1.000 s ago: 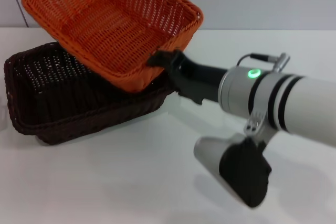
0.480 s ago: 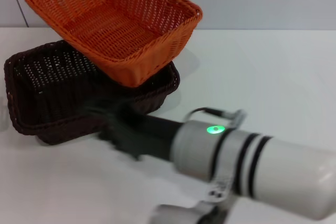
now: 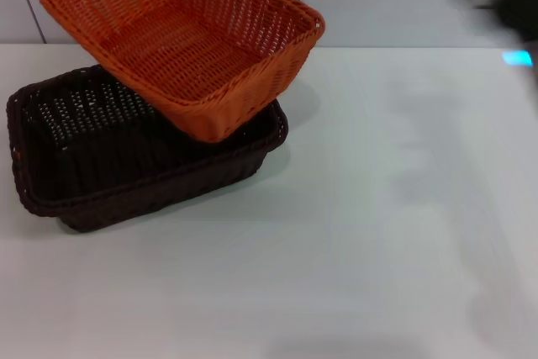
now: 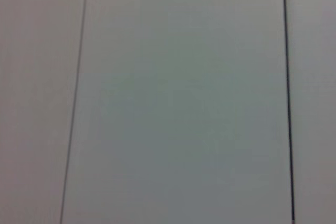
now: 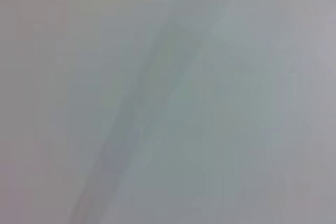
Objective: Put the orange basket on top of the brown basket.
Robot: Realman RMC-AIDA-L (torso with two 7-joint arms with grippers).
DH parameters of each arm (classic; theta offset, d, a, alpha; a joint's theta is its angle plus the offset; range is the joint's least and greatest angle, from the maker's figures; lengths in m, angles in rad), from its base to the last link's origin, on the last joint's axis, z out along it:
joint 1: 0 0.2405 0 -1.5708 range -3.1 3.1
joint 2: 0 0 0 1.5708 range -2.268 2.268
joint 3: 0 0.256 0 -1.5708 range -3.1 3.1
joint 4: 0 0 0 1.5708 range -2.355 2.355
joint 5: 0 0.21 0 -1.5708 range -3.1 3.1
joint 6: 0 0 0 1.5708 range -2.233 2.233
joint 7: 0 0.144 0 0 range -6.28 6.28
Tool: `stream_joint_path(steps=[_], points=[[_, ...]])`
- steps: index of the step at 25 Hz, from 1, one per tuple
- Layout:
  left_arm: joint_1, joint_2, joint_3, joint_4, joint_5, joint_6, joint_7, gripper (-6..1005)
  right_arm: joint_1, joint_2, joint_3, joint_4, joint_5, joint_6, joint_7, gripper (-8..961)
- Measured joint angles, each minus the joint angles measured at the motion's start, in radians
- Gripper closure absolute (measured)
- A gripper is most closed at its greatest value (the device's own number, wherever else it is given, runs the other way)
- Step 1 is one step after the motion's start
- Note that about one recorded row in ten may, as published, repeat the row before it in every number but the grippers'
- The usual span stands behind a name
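Orange basket (image 3: 181, 44) sits on top of the brown basket (image 3: 101, 166), not nested square: it is tilted, its near corner resting on the brown basket's right rim, its far side raised toward the wall. Both are on the left part of the white table (image 3: 378, 233). Nothing is holding the orange one.

Right arm (image 3: 513, 6): only a blurred piece shows at the top right corner of the head view, well apart from the baskets. I cannot see its gripper, so I cannot say whether the fingers are apart or together. Left arm is not in the head view. Both wrist views show only blank pale surface, no fingers.

My judgement: placement step is done and I am in the retreat phase. The stack looks skewed. If I want it flush, the next move calls for a gentle regrip on the orange rim and a level reseat without shoving the brown basket.
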Motion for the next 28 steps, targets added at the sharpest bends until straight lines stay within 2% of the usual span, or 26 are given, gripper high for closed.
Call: stream_joint_path(steps=[1,2,3,4,5,6,7,9,10,11,12,15,28], points=[[0.000,0.000,0.000,0.000,0.000,0.000,0.000,360,0.000,0.000,0.000,0.000,0.000,0.000,0.000,360],[0.000,0.000,0.000,0.000,0.000,0.000,0.000,360,-0.058,-0.003,0.058,0.071,-0.069,-0.003,0.227,360],[0.002,0.001,-0.004,0.001,0.000,-0.002,-0.008,360,-0.058,-0.003,0.058,0.071,-0.069,-0.003,0.227,360],[0.002,0.001,-0.004,0.001,0.000,-0.002,-0.008,360,-0.081,-0.003,0.074,0.120,-0.126,0.005,0.332,359],[0.002,0.001,-0.004,0.001,0.000,-0.002,-0.008,359,-0.116,-0.002,0.086,0.209,-0.247,0.047,0.540,359],[0.002,0.001,-0.004,0.001,0.000,-0.002,-0.008,359,-0.116,-0.002,0.086,0.209,-0.247,0.047,0.540,359],[-0.005,0.003,-0.013,0.036,0.006,-0.010,-0.067,359,-0.132,-0.001,0.084,0.263,-0.311,0.089,0.645,359],[-0.022,0.004,-0.011,0.063,0.009,-0.010,-0.072,357,-0.147,0.002,0.071,0.369,-0.414,0.195,0.810,359],[-0.031,0.004,-0.009,0.080,0.009,-0.010,-0.073,356,-0.148,0.003,0.039,0.489,-0.480,0.355,0.961,359],[-0.031,0.004,-0.009,0.080,0.009,-0.010,-0.073,356,-0.148,0.003,0.039,0.489,-0.480,0.355,0.961,360],[-0.031,0.004,-0.009,0.080,0.009,-0.010,-0.073,356,-0.145,0.004,0.020,0.548,-0.490,0.441,1.030,360],[-0.034,0.005,-0.006,0.096,0.012,-0.010,-0.089,355,-0.139,0.004,-0.023,0.646,-0.489,0.571,1.116,352],[-0.043,0.005,-0.014,0.153,0.021,-0.006,-0.100,352,-0.128,0.005,-0.054,0.702,-0.485,0.587,1.123,319]])
